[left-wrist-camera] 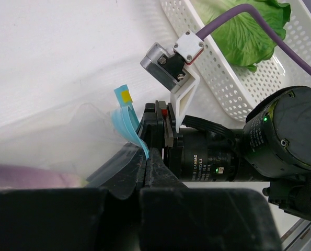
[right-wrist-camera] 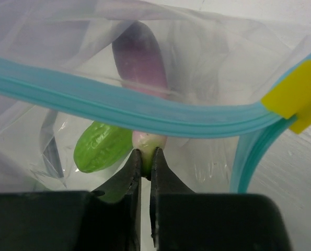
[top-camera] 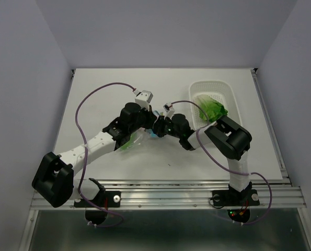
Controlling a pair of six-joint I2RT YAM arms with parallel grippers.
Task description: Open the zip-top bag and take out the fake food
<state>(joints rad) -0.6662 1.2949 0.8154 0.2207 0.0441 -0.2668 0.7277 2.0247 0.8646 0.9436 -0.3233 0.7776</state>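
Centrally, on the white table [top-camera: 118, 89], the two arms meet over the zip-top bag [top-camera: 136, 140]. The overhead view hides most of it beneath their wrists, and only a crinkled, green-tinted corner shows.

Left gripper [left-wrist-camera: 147, 168]: black jaws closed flat on the blue-teal zip strip [left-wrist-camera: 128, 125], which curls upward and ends in a small yellow tab [left-wrist-camera: 125, 96].

Right gripper [right-wrist-camera: 145, 157]: jaws drawn to a thin slit below the strip, their tips pinching the pale pink-green end of the purple piece [right-wrist-camera: 139, 57]. Whether film lies between tips and toy cannot be told.

The purple piece is smooth and elongated, blurred behind glossy, wrinkled plastic. A bumpy light-green lobe [right-wrist-camera: 100, 146] lies beside it, its outline broken by reflections. In the left wrist view the purple piece is only a dull smear at the lower left edge.

The leafy piece [top-camera: 211, 110], veined and ruffled, lies in the white perforated basket [top-camera: 227, 90] at the table's right, apart from the bag. The right arm overlaps the basket's near end, and the left wrist view crops the leaf.
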